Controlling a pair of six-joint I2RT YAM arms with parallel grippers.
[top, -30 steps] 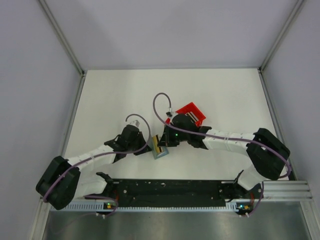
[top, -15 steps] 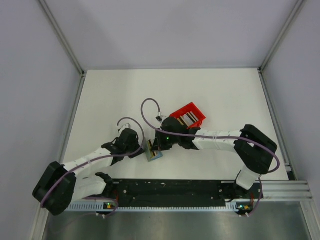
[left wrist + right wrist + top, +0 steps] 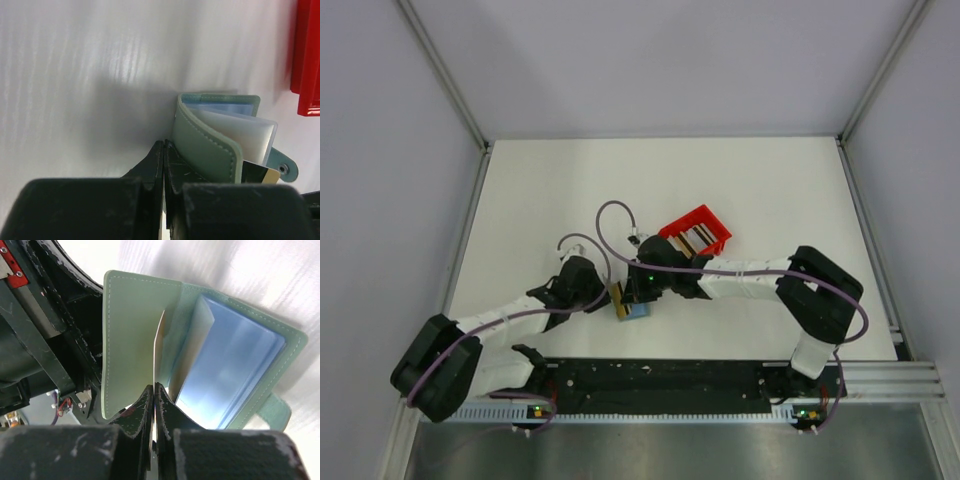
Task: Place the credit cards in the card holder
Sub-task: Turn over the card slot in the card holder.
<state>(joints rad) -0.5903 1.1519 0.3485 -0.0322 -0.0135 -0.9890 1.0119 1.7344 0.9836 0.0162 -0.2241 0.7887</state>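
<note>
The card holder (image 3: pixel 632 308) lies open on the table between my two grippers, grey-green outside, light blue sleeves inside. In the left wrist view my left gripper (image 3: pixel 165 146) is shut on the edge of the holder's cover (image 3: pixel 210 145), which stands raised. In the right wrist view my right gripper (image 3: pixel 154 387) is shut on a thin credit card (image 3: pixel 158 347) seen edge-on, standing between the raised cover (image 3: pixel 130 340) and the blue sleeves (image 3: pixel 235 360). From above, the left gripper (image 3: pixel 608 296) and the right gripper (image 3: pixel 636 290) meet over the holder. More cards (image 3: pixel 698 237) stand in the red bin.
The red plastic bin (image 3: pixel 682 222) sits just behind and to the right of the holder; its edge shows in the left wrist view (image 3: pixel 307 60). The holder's snap tab (image 3: pixel 286 169) sticks out to the right. The black rail (image 3: pixel 660 378) runs along the near edge.
My right gripper has moved a little left with the holder, uncovering more of the bin. My left gripper and the holder have shifted a little left and nearer.
</note>
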